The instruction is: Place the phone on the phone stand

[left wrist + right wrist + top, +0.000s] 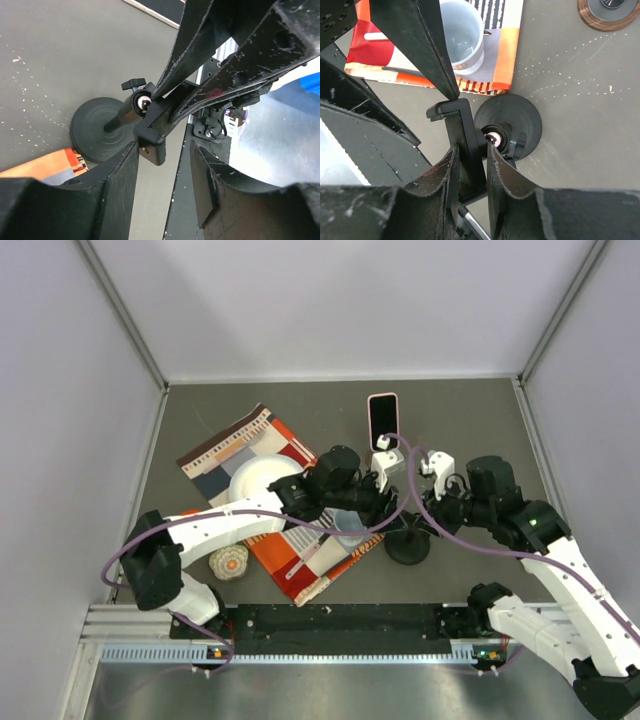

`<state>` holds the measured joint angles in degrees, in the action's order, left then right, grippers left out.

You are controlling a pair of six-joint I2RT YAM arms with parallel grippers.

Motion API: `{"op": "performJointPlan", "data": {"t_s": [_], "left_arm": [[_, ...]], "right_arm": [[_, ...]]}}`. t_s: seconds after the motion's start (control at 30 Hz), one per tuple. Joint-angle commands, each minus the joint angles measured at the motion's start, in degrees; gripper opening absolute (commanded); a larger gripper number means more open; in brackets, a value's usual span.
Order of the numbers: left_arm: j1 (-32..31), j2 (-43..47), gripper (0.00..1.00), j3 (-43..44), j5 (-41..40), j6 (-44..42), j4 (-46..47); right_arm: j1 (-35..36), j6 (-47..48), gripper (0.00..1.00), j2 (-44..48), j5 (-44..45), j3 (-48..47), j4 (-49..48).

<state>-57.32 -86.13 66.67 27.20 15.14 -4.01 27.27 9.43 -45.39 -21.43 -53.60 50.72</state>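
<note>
The phone point(381, 420), in a pink case with a dark screen, lies flat on the table at the back, apart from both grippers. The black phone stand has a round base point(408, 545) and a clamp arm on a ball joint. My right gripper point(470, 160) is shut on the stand's clamp bracket point(464, 135), above the base point(520, 120). My left gripper point(162, 170) is open, with the clamp's end point(150, 145) at its fingertips, touching the left finger. In the top view both grippers meet over the stand point(392, 502).
A patterned cloth point(300, 565) lies left of the stand with a white plate point(262, 478) and a pale cup point(462, 35) on it. A small round patterned object point(228, 562) sits near the front left. A brown-rimmed disc point(607, 10) lies beyond the stand.
</note>
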Motion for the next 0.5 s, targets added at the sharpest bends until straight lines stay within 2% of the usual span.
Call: {"op": "performJointPlan", "data": {"t_s": [0.0,0.23,0.27,0.33,0.37,0.47], "left_arm": [[0.0,-1.1,0.49,2.2,1.3,-0.2,5.4],[-0.1,-2.3,0.4,1.9,2.6,0.7,6.8],[-0.1,-2.4,0.4,2.0,2.6,0.7,6.9],[-0.1,-2.0,0.42,1.9,2.5,0.6,6.6],[-0.1,-1.6,0.5,1.9,2.3,0.6,6.4],[-0.1,0.3,0.6,1.6,1.7,0.1,5.6]], "right_arm": [[0.9,0.2,0.11,0.2,1.2,-1.2,-3.2],[0.9,-1.3,0.25,-0.2,2.5,-1.7,-3.2],[0.8,-2.4,0.35,-0.2,3.1,-2.0,-3.2],[0.9,-3.9,0.46,0.1,4.4,-2.6,-3.1],[0.8,-4.9,0.57,0.5,5.3,-3.4,-3.1],[0.9,-7.5,0.75,2.2,8.9,-5.2,-3.4]]}}
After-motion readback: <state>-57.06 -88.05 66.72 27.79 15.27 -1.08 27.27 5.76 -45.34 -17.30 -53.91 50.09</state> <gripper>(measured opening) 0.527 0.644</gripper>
